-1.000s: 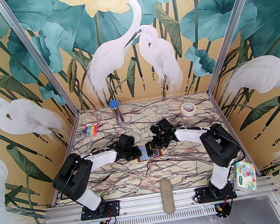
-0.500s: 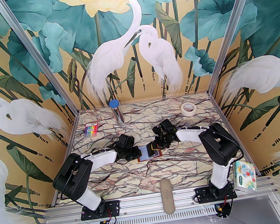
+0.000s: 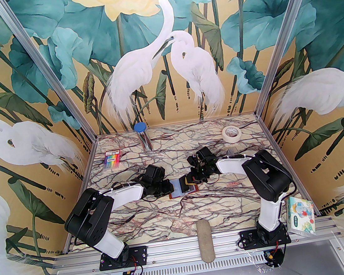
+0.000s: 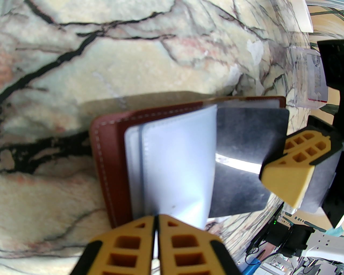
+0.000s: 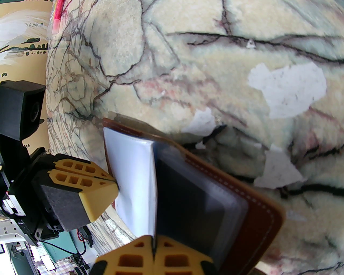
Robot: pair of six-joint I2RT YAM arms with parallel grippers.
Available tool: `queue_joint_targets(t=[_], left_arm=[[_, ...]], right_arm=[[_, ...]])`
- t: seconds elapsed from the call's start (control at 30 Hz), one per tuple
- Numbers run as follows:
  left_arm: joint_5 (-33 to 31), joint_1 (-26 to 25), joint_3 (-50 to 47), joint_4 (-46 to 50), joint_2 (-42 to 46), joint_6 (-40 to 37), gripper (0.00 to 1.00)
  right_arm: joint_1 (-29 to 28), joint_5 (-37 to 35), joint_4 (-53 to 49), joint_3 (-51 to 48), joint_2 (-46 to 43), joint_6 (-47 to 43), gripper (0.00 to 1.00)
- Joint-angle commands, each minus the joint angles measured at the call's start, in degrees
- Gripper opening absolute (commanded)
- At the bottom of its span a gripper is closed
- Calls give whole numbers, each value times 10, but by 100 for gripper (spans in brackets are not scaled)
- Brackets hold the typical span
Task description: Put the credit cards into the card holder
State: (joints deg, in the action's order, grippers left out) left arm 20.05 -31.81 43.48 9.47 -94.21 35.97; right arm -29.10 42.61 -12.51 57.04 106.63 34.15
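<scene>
**Card holder** [image 3: 178,191] – reddish-brown leather, lying open near the middle of the marble-patterned table [image 3: 201,212]. 1 pale bluish sleeve [image 4: 177,161] is raised from it.

**Left gripper** [image 4: 156,228] – at the holder's left end, jaws clenched on the free edge of that sleeve.

**Right gripper** [image 5: 153,249] – at the holder's right end, jaws pinched on 1 dark credit card [image 4: 247,139]. The card lies over the holder's right half, with 1 end hidden under the raised sleeve.

**Other items on the table:**
- pack of coloured pens [image 3: 112,159], far-left area
- tube with a blue cap [image 3: 142,136], far edge
- roll of tape [image 3: 231,133], far-right area
- grey oblong piece [image 3: 205,239], middle of the near edge
- tissue pack [image 3: 301,215], near-right corner
</scene>
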Motion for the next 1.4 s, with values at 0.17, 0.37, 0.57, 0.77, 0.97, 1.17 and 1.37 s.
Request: queue_joint_targets(t=[0.17,0.37,0.57,0.77,0.97,1.17,1.37], left_arm=[[-30,3,-21,24,-19,0,13],[-40,3,-15,41,-7,-6,19],[-71,3,0,80,27,-16,21],[-91,4,9,99,30,-20,23],[-92,4,9,97,34,-18,23],[-101,4,12,103,19,-23,16],[-98,5,6,95,8,-20,11]], right_arm=[[-6,14,-9,-5,25,7,0],[-6,7,-17,-5,32,4,0],[-4,-4,-25,-5,31,0,0],[-5,-14,-36,-5,31,-6,0],[-5,-14,-29,-5,37,0,0],[-6,-13,-24,-3,44,5,0],[-7,-10,-16,-3,48,12,0]])
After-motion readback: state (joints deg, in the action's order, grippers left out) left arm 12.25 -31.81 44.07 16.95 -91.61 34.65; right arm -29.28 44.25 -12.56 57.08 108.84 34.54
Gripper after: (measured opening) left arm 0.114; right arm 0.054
